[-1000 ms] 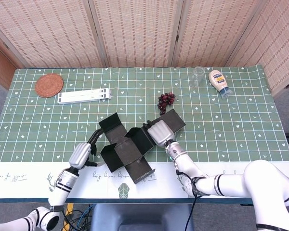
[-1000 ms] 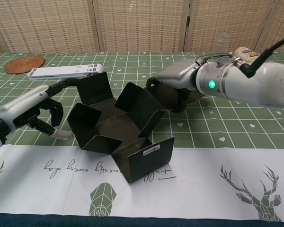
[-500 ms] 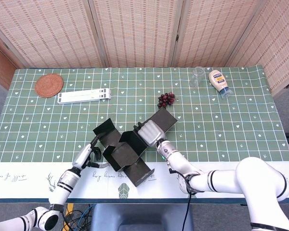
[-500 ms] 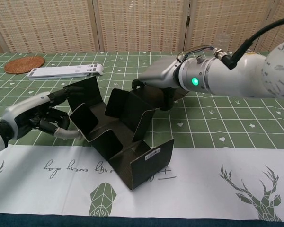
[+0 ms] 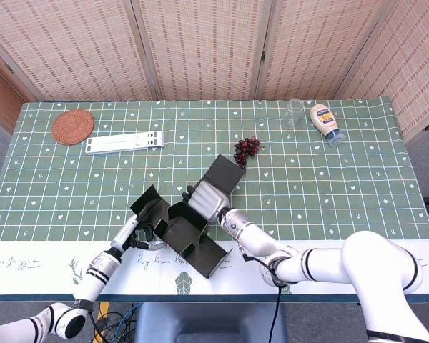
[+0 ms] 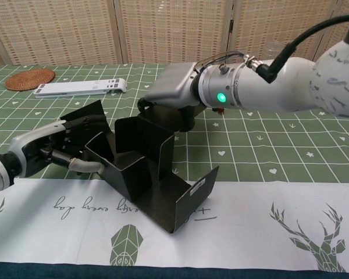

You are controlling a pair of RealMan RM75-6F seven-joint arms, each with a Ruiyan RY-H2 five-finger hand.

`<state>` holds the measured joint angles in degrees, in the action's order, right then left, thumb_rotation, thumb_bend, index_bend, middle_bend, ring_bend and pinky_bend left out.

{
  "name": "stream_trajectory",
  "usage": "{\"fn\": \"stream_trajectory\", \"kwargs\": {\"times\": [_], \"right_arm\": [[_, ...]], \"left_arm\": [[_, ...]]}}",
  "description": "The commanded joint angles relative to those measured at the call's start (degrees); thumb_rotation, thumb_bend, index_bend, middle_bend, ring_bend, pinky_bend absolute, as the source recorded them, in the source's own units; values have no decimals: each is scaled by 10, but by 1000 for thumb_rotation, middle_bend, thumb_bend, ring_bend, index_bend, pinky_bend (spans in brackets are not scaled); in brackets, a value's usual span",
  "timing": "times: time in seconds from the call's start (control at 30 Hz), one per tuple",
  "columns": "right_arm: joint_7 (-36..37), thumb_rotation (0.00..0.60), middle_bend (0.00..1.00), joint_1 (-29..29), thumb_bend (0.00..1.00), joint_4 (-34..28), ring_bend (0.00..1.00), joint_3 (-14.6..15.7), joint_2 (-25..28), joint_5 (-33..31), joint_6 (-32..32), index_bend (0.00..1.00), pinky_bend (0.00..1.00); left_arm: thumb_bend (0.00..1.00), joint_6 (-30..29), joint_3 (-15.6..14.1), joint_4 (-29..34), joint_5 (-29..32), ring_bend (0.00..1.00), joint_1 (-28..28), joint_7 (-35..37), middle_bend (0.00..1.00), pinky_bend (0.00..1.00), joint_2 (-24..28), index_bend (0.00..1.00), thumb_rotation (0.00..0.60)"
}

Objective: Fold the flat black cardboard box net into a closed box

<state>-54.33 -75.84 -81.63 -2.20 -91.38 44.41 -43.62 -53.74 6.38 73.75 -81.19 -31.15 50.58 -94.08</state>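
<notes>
Right hand: fingers curl down behind a raised panel of the black box net, so where they meet the card is hidden; in the head view the hand covers part of the net's far panel. Left hand: fingers lie against the left flap, grip not plain; its forearm is cut by the chest view's left edge. The label on the net's front flap is too small to read; right arm runs off the chest view's right edge.

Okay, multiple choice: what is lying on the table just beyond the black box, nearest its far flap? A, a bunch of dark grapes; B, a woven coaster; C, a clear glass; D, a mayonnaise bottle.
A: the bunch of dark grapes lies right behind the raised far flap of the black cardboard box.
</notes>
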Motion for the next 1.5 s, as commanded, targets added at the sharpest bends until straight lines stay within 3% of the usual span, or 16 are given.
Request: {"fn": "stream_trajectory", "kwargs": {"times": [0.03, 0.53, 1.03, 1.5], "right_arm": [[16, 600, 251, -3, 447, 8, 760, 5, -3, 38, 6, 157, 991], [92, 600, 257, 0, 449, 54, 761, 5, -18, 168, 27, 163, 991], [181, 600, 261, 9, 450, 102, 761, 6, -34, 299, 26, 163, 991], [223, 600, 262, 21, 452, 124, 761, 3, -43, 368, 15, 163, 991]], "left_arm": [[102, 7, -8, -3, -16, 642, -6, 33, 30, 631, 6, 0, 600], [102, -4, -50, -20, -88, 629, -29, 178, 0, 632, 18, 0, 600], [102, -21, -88, -67, -123, 628, -50, 272, 0, 632, 1, 0, 600], [102, -37, -117, -93, -138, 631, -63, 340, 26, 632, -9, 25, 600]]}}
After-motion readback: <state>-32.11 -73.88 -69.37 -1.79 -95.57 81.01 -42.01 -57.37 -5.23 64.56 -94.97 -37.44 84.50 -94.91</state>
